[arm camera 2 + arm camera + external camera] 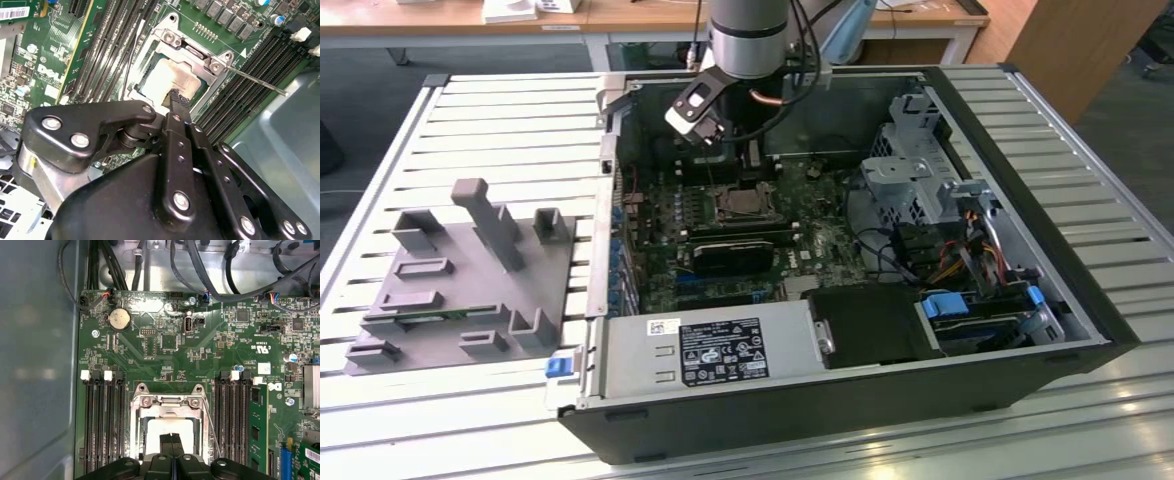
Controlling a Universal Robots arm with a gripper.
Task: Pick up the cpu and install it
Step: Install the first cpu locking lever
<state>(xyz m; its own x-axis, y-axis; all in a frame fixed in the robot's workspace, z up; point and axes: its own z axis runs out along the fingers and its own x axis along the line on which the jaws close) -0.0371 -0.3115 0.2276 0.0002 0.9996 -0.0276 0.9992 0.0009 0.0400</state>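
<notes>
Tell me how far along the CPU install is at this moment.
The cpu already lies inside the socket frame on the motherboard. In both wrist views the gripper sits right over the chip, fingertips together, seemingly touching its plate. The socket lever sticks out unlatched, so locking looks undone.

cpu (170, 432) | near edge hidden behind jaws | socket frame (170, 402) cut by picture edge

Power supply label (720, 352): certification marks and fine print, illegible.
Motherboard (150, 360): white silkscreen codes, too small to read.
</notes>
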